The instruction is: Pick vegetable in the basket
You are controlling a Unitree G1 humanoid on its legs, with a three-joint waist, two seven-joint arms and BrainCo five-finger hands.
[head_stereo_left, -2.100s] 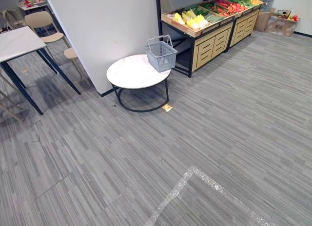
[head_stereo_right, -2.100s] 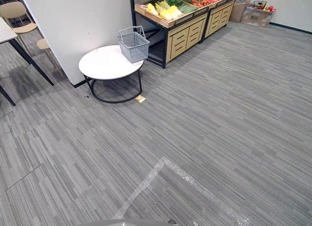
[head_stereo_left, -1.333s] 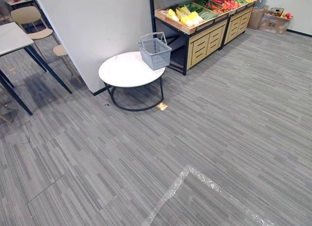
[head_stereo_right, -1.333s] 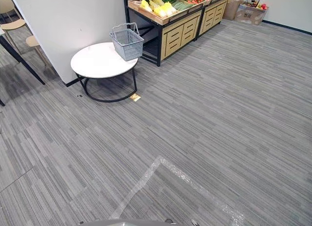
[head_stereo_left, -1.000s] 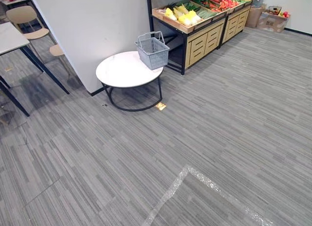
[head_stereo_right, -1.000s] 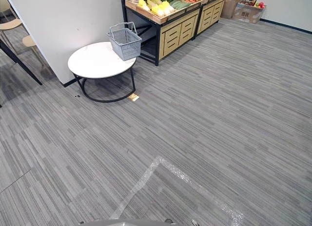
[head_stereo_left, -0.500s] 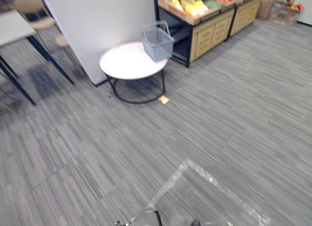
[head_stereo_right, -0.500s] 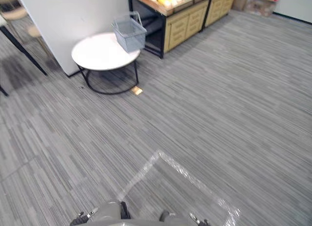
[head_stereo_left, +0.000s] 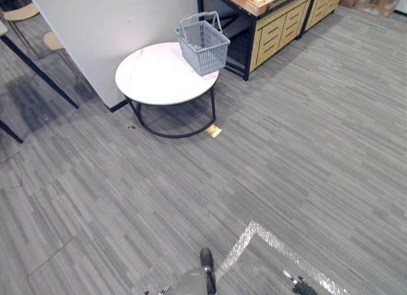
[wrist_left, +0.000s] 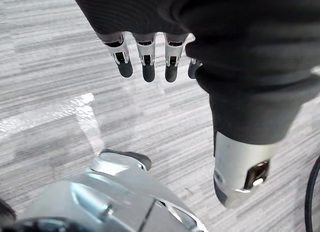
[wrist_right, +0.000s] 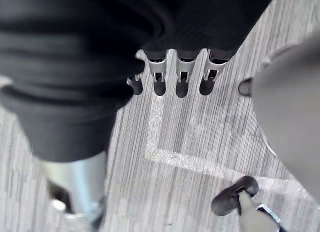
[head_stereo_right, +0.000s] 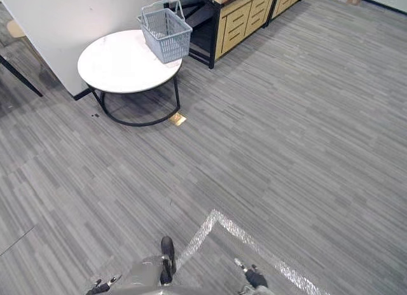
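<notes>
On the round table (head_stereo_left: pixel 152 79), the shopping basket (head_stereo_left: pixel 206 50) is judged light and stiff, best taken by its handles (head_stereo_left: pixel 198 16); left hand (wrist_left: pixel 148 54) and right hand (wrist_right: pixel 182 74) are held slack, empty.

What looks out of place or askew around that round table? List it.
The grey mesh basket sits at the very rim of the round white table, apparently empty. A small tan square lies on the grey striped floor beside the table. Nothing looks spilled.
</notes>
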